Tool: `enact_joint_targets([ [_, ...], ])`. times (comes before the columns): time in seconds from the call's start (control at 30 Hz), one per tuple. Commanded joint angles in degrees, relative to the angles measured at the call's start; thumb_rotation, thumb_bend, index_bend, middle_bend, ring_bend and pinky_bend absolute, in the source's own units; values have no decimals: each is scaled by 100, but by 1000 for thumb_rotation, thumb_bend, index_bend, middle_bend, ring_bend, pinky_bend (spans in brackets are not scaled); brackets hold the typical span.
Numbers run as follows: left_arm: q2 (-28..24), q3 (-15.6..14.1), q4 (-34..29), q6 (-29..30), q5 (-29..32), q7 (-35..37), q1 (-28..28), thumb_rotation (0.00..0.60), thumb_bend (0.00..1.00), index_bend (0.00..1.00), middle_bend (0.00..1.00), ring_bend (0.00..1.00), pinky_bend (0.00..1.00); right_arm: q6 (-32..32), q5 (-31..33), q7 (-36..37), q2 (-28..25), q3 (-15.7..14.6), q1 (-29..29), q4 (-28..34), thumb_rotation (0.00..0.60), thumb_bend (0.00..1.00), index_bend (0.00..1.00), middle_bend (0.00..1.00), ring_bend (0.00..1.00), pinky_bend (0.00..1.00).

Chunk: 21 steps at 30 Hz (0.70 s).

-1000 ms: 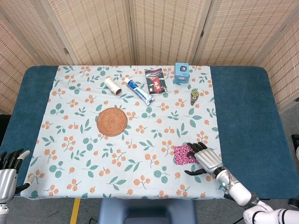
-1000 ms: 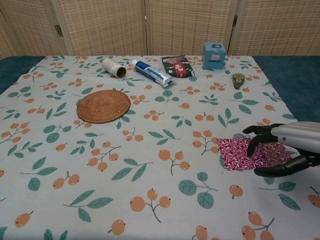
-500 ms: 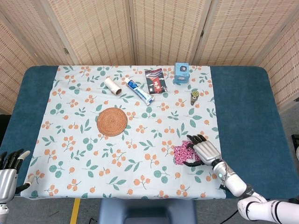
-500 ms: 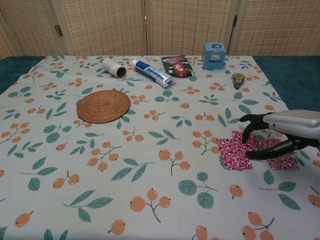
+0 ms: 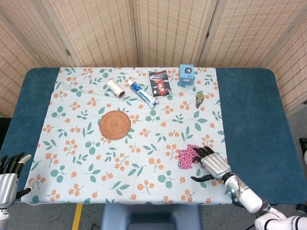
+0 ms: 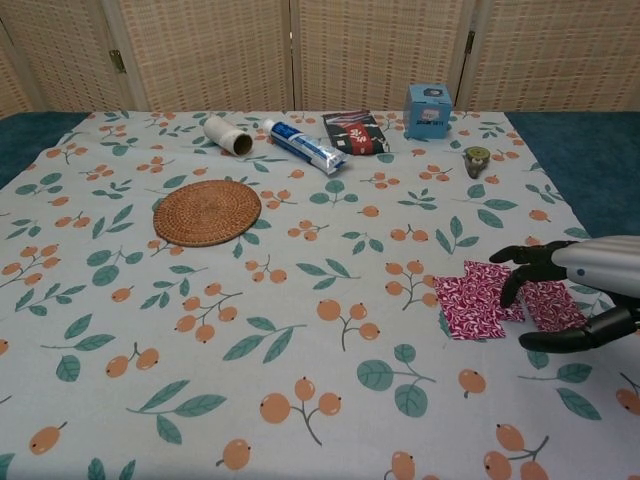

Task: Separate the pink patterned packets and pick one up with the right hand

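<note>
Separation step under way: right hand (image 6: 585, 290), fingers (image 6: 522, 275) spread and holding nothing, rests on fanned pink packets (image 6: 480, 300); next, pinch the right-side packet (image 6: 552, 305).

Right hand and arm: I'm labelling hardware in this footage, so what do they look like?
The right hand has black fingers and a smooth silver-grey back. In the head view its silver wrist carries a small teal light, leading into a white forearm. The left hand matches: black fingers, silver body.
</note>
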<state>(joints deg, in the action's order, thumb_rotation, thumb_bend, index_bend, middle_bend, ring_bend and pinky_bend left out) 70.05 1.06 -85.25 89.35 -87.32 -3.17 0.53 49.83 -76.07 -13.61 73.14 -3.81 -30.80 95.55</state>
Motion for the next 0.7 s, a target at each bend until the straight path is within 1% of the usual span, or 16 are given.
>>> enact_joint_targets([
  [0.03,1,1,-9,4,-10,-4,4,600,327,200,143,148,3,44,-77,23,-29,-71,61,13,145,268,257,49,0,0],
  [0.4,3,-9,-7,43,-23,8,-21,600,327,199,143,148,3,-4,-139,-66,70,-111,76,-64,145,267,257,50,0,0],
  [0.7,18,-20,53,59,-15,61,-48,600,327,199,143,147,3,-49,1,-195,162,22,2,-138,144,267,257,50,0,0],
])
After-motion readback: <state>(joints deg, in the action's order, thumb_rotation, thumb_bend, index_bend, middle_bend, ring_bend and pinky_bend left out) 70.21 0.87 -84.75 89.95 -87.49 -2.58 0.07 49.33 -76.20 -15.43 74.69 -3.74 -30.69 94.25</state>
